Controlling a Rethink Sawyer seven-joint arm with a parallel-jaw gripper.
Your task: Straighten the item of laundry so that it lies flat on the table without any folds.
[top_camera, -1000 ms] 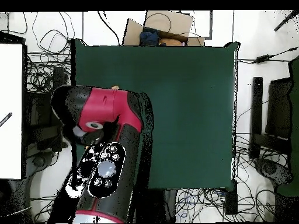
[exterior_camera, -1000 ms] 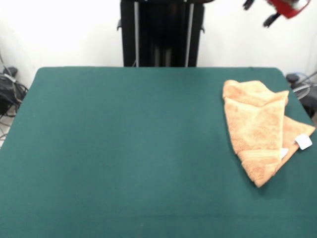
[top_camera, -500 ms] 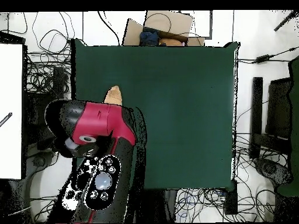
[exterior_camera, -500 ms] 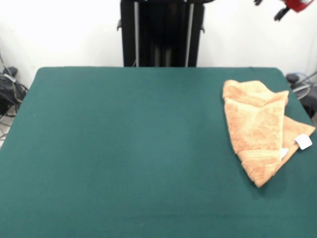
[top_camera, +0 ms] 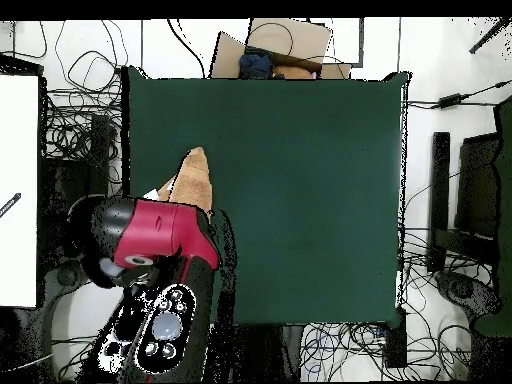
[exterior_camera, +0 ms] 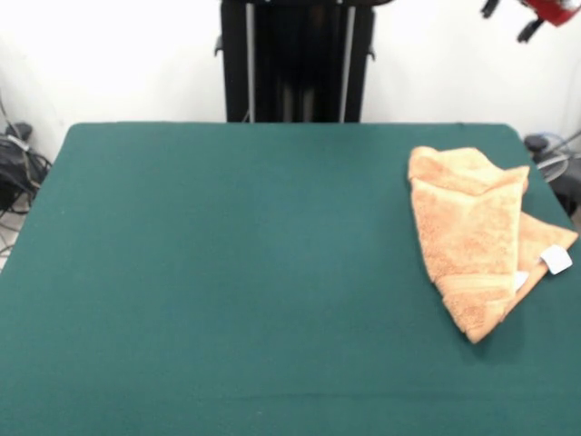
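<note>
The item of laundry (exterior_camera: 472, 236) is an orange-tan towel lying crumpled and folded over itself near the table's right edge in the front view. A white tag (exterior_camera: 556, 259) sticks out on its right side. In the overhead view only a tip of the towel (top_camera: 192, 178) shows past the red arm (top_camera: 150, 250). The dark green table (exterior_camera: 227, 272) (top_camera: 300, 180) is much larger than the towel. My gripper (exterior_camera: 531, 14) shows only as red and black parts at the top right edge, high above the towel and apart from it.
A black pedestal (exterior_camera: 295, 59) stands behind the table's far edge. Cables (top_camera: 80, 110) lie tangled on the floor round the table. A cardboard box (top_camera: 275, 50) sits beyond one table edge, and a white board (top_camera: 18, 190) stands at the left.
The arm has drawn back: the gripper moved right in the front view. In the overhead view the arm slid down and uncovered more of the towel.
</note>
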